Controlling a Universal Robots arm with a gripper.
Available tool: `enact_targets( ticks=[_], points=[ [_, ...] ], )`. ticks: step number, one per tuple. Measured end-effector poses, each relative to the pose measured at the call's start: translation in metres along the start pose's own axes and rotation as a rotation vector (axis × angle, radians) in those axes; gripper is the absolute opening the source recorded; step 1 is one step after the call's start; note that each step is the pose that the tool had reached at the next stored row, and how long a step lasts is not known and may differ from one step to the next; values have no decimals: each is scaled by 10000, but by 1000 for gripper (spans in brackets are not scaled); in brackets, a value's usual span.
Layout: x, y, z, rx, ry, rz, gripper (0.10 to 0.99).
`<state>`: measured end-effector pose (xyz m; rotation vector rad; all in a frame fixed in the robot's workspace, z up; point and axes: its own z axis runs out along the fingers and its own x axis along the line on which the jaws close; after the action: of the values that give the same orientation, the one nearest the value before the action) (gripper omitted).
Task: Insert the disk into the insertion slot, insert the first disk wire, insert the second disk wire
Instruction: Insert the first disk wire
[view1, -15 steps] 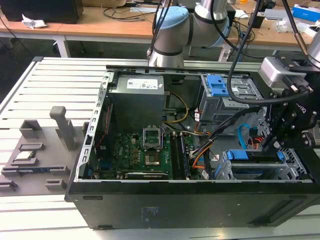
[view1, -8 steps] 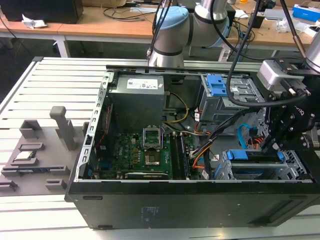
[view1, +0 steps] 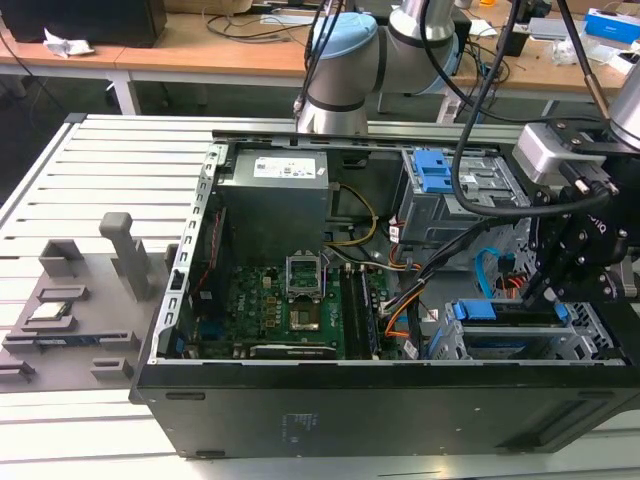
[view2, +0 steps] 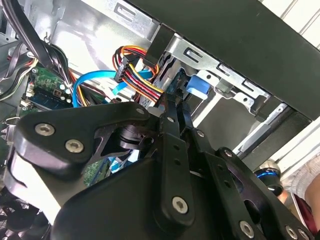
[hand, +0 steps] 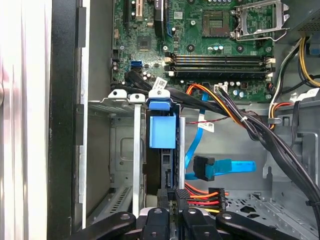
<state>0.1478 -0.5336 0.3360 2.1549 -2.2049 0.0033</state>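
One step of three looks finished, the first observer says: the disk (hand: 162, 132) sits inside the slot (hand: 125, 165), at the exterior view's right end of the computer case (view1: 350, 405).

And the tool (hand: 175, 200)? asks the second.

Narrow, the first answers. Its fingers (view2: 170, 147) are drawn close on the black plug (hand: 181, 192) of the orange, red and black wire (hand: 207, 196), right at the disk's end. Whether the plug is fully seated cannot be told.

What would make this step go well?

Probably three things, the first judges. The plug should be held square to the disk's socket. The push should run along the disk's length rather than across it. The grip should be on the plug's body, so the thin wires carry no load. The light blue cable (hand: 225, 166) lies loose just beside and could snag.

Do the views differ?

They do. The first wrist view looks along the disk, so sideways line-up can be read there, and it shows the blue cable's own plug lying apart from the disk. The second wrist view shows the fingers from the side and the wire bundle arching up to another black connector (view2: 120, 67). The exterior view places the arm (view1: 345, 70) over the case on the slatted worktop (view1: 100, 170).
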Motion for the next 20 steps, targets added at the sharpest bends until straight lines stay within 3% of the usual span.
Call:
enact_targets(
  ticks=[1,2,5,9,11,13,16,20],
  points=[
    [0,0,0,2,3,0,176],
    [0,0,-2,2,7,0,239],
    [2,1,-30,3,10,1,239],
    [-3,7,-162,2,8,1,239],
    [-30,11,-266,3,9,0,239],
    [-60,16,-358,2,8,1,106],
    [-73,19,-441,2,10,0,106],
    [-73,20,-453,2,6,0,106]
  ],
)
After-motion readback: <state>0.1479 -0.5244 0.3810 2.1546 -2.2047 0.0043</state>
